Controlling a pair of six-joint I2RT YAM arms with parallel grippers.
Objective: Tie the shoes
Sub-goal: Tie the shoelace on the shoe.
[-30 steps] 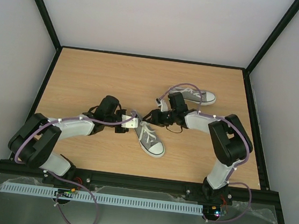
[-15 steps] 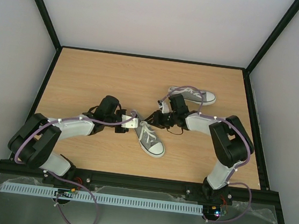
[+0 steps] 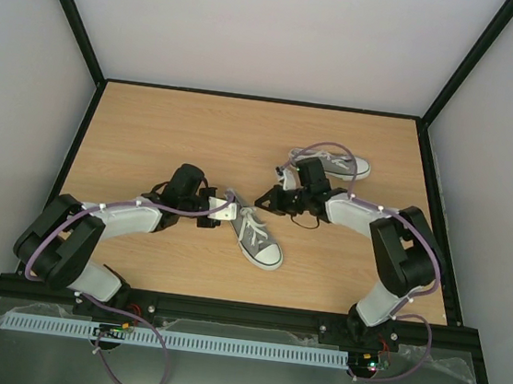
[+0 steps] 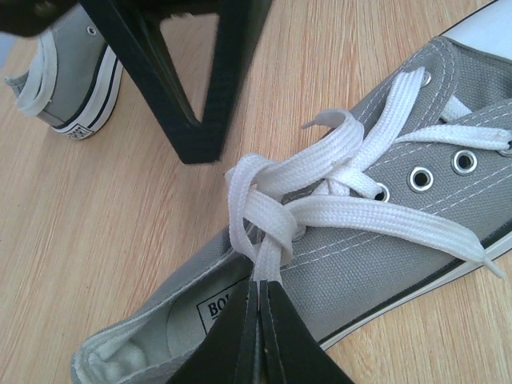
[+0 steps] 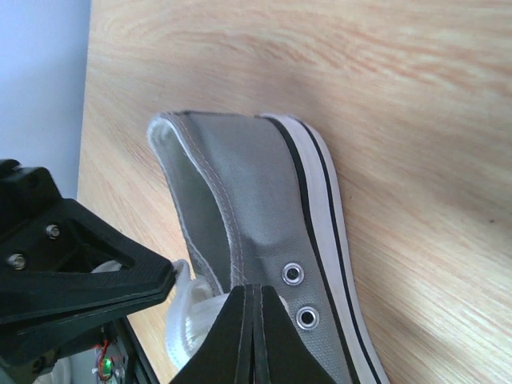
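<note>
**While both grippers crowd one shoe, no bow is tied yet**

As you look down, the near shoe (image 3: 260, 239) lies mid-table, toe toward 5 o'clock. The far shoe (image 3: 352, 169) sits at its 1 o'clock with no gripper on it. Your left gripper (image 4: 261, 290) is pinched on a white lace (image 4: 360, 217) strand beside a loose first wrap. Your right gripper (image 5: 254, 298) is closed by the eyelets; you cannot tell whether it traps lace. Most of the job looks undone.

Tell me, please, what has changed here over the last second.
The right gripper closed its jaws at the near shoe, and its arm's elbow swung out rightward. The left gripper stayed shut on the lace; that shoe and the far shoe stayed put.
</note>
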